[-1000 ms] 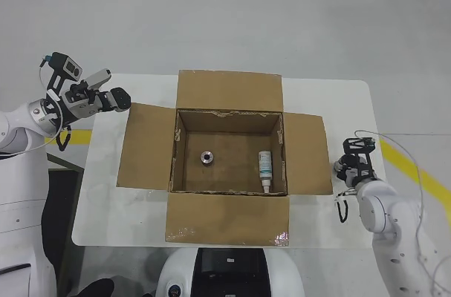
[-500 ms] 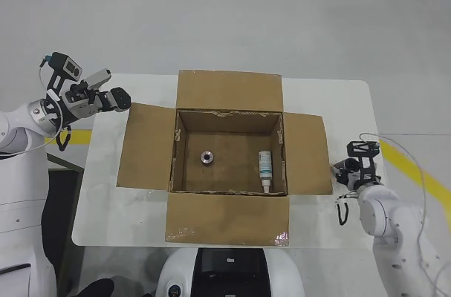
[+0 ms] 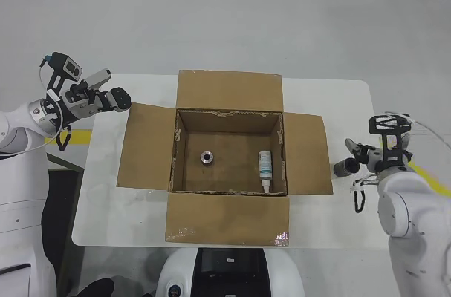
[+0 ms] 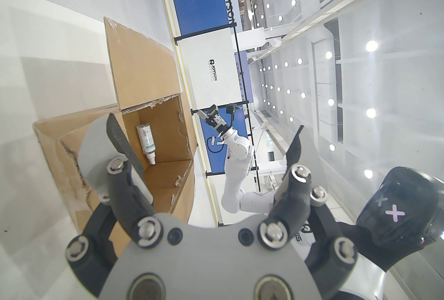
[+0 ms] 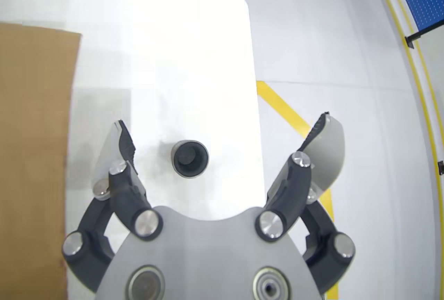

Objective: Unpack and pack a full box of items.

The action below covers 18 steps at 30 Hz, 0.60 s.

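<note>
An open cardboard box point(image 3: 229, 93) sits mid-table with its flaps spread. Inside lie a small metal ring point(image 3: 207, 157) and a white bottle point(image 3: 265, 171), the bottle also seen against the box wall point(image 4: 145, 138). A small dark cylinder point(image 3: 342, 168) stands on the table just right of the box's right flap. My right gripper point(image 3: 359, 163) is open beside it; from the wrist the cylinder point(image 5: 190, 159) lies between and below the spread fingers of the gripper point(image 5: 222, 127). My left gripper point(image 3: 119, 99) is open and holds nothing, raised off the box's far left corner point(image 4: 204, 131).
The white table point(image 3: 322, 96) has bare room behind and to both sides of the box. Its right edge point(image 5: 251, 79) runs close to the cylinder. Yellow floor tape point(image 3: 403, 160) lies beyond that edge.
The right arm has drawn back to the right, away from the box. The dark cylinder is now uncovered on the table. The left arm has kept still.
</note>
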Each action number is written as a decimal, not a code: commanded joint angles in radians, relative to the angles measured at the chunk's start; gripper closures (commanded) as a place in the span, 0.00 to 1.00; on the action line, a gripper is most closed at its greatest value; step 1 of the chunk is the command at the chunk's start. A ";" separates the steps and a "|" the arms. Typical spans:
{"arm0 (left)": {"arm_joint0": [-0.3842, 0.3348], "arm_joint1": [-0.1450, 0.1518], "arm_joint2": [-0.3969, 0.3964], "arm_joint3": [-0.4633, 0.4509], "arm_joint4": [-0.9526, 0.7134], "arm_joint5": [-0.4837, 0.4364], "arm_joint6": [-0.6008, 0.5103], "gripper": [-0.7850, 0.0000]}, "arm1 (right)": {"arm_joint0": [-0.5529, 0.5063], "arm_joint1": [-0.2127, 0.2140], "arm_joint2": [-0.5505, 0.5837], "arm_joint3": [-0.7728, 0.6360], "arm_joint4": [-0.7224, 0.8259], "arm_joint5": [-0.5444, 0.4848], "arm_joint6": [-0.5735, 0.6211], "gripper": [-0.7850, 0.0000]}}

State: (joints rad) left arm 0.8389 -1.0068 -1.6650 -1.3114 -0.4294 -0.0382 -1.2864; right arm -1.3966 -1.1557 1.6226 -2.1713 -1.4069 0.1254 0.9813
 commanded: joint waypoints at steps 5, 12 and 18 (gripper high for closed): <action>0.000 0.000 0.000 0.000 0.000 0.000 0.000 0.00 | 0.073 -0.005 -0.062 -0.049 0.043 -0.042 0.007 0.00; 0.000 0.000 0.000 0.000 0.000 0.000 0.000 0.00 | 0.140 -0.014 -0.171 -0.078 0.099 -0.062 0.047 0.00; 0.000 0.000 0.000 0.000 0.000 0.000 0.000 0.00 | 0.176 -0.023 -0.255 -0.070 0.175 -0.075 0.081 0.00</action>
State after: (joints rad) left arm 0.8389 -1.0068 -1.6650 -1.3114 -0.4294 -0.0382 -1.2864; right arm -1.2267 -1.1771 1.3854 -2.2442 -1.2442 0.0583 1.0558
